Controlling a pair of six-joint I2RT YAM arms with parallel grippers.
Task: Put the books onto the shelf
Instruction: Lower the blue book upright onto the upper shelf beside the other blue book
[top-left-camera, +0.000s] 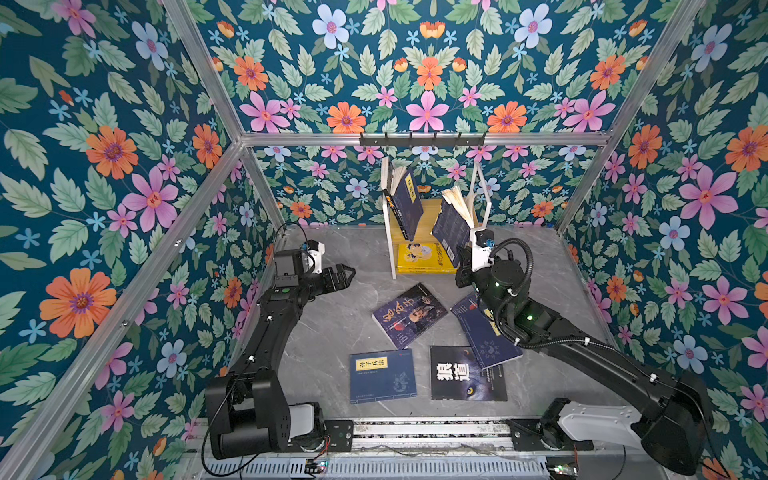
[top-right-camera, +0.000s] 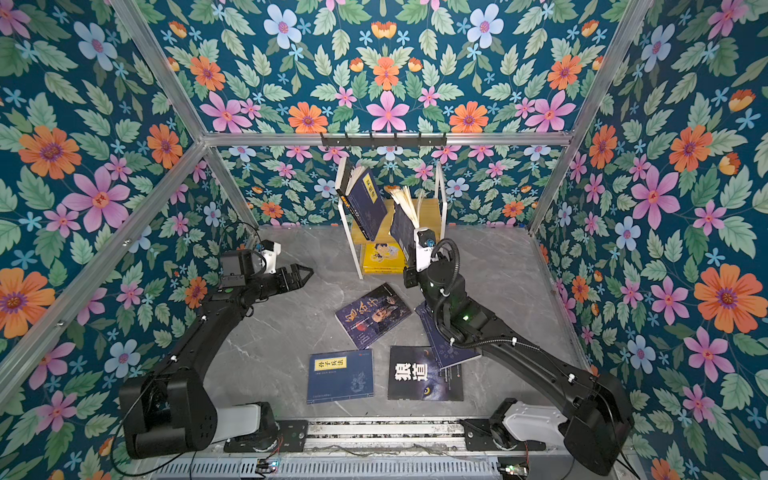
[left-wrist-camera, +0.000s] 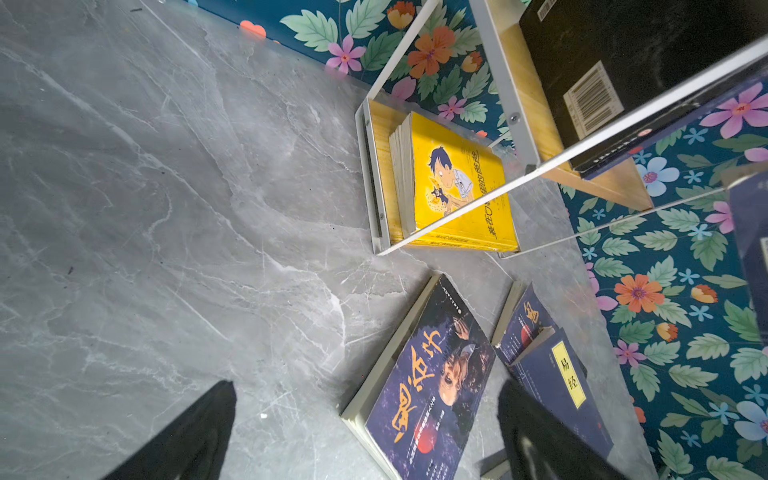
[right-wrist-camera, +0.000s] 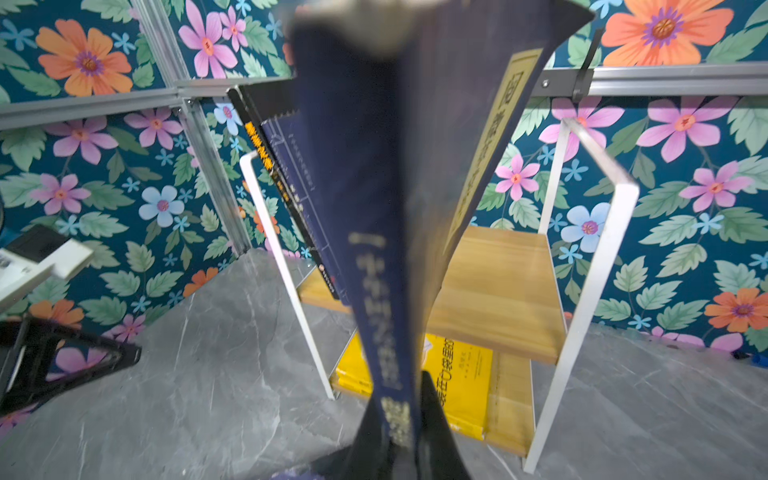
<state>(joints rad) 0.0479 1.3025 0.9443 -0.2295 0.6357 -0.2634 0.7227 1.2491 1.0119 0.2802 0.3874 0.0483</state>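
Left gripper (top-left-camera: 347, 276) is held wide open and empty above the left side of the table (top-left-camera: 324, 345), well apart from every book. Near the front edge a labelled book (top-left-camera: 382, 376) is laid flat. Just beyond it, a portrait book (top-left-camera: 409, 313) is laid flat at an angle. The shelf (top-left-camera: 390, 245) is set at the far middle, against the wall. On its upper board a black-spined book (top-left-camera: 388, 201) and a leaning navy book (top-left-camera: 409, 203) are propped against the left end of the frame. A yellow book (top-left-camera: 424, 257) is laid flat on the lower board. A wolf book (top-left-camera: 467, 374) is laid flat near the front, right of the labelled book. Its far right corner is overlapped by a floor navy book (top-left-camera: 486, 338), which is partly hidden under the right arm. Right gripper (right-wrist-camera: 399, 415) is clenched on the spine of a held book (top-left-camera: 453, 224), which is kept upright with its pages fanned at the front of the upper board, right of the propped pair. Contact with the board cannot be told.
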